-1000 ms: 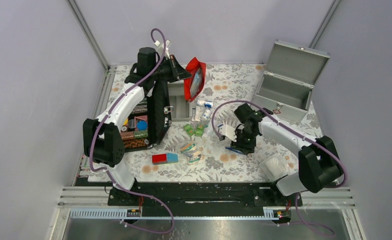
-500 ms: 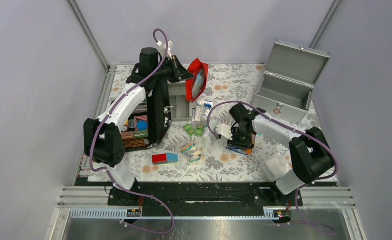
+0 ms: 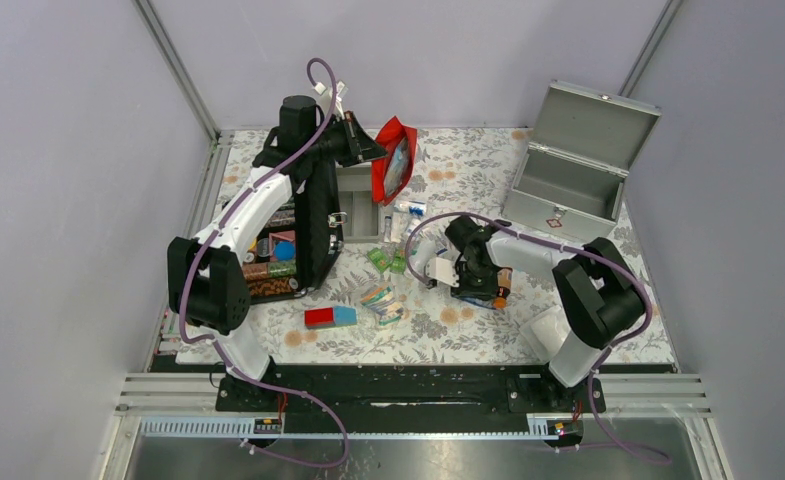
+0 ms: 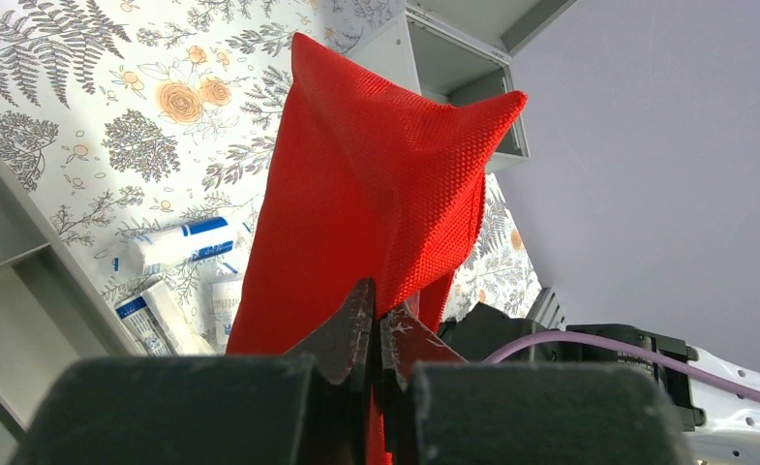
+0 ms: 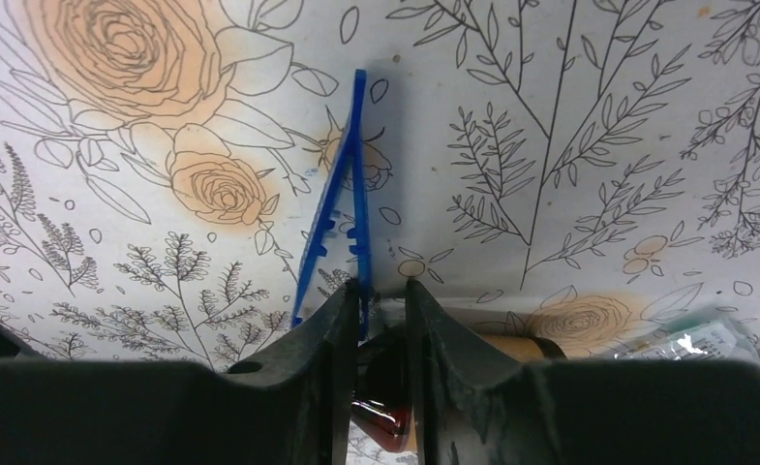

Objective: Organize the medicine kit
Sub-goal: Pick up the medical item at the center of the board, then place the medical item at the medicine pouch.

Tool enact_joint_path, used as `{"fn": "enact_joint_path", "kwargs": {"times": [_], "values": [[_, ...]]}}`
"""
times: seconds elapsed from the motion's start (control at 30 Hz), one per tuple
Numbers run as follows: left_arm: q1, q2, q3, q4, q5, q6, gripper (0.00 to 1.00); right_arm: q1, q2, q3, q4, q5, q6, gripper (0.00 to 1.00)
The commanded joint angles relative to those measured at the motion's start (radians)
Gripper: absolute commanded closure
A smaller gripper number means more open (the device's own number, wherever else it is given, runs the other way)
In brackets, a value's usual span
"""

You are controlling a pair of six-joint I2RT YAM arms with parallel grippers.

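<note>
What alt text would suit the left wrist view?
The left fingers pinch a red mesh pouch, holding it above the floral tablecloth. White tubes with blue labels lie below beside a grey tray.

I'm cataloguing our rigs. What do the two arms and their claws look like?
Both arms match: the left arm and right arm have white shell links between bulky black joints, each trailed by a looping purple cable. The left claw and right claw have dark matte fingers tapering to narrow tips. No markings are readable.

Far right, metal box (image 3: 572,186); pouch (image 3: 392,160) behind tubes (image 3: 409,212)
</note>
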Motion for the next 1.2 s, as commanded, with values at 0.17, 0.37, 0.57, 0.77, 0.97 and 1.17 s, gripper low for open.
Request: {"fn": "enact_joint_path", "kwargs": {"times": [0.17, 0.37, 0.57, 0.77, 0.97, 1.17], "values": [[0.0, -0.057, 0.006, 0.036, -0.016, 0.021, 1.0, 0.035, 0.024, 0.053, 0.0, 0.021, 0.055, 0.96], [0.009, -0.028, 0.047, 0.023, -0.02, 0.021, 1.0, 0.03, -0.112, 0.184, -0.092, -0.049, 0.137, 1.0], [0.014, 0.007, 0.07, 0.026, -0.053, 0.007, 1.0, -0.019, -0.306, 0.273, -0.014, -0.232, 0.295, 1.0], [0.014, 0.028, 0.039, 0.062, -0.071, -0.059, 1.0, -0.029, -0.323, 0.374, 0.296, -0.249, 0.656, 1.0], [0.014, 0.037, 0.038, 0.057, -0.093, -0.119, 1.0, -0.03, -0.129, 0.613, 0.358, -0.204, 1.064, 1.0], [0.014, 0.025, 0.029, 0.033, -0.126, -0.127, 1.0, -0.035, 0.037, 0.782, 0.364, -0.363, 1.248, 1.0]]}}
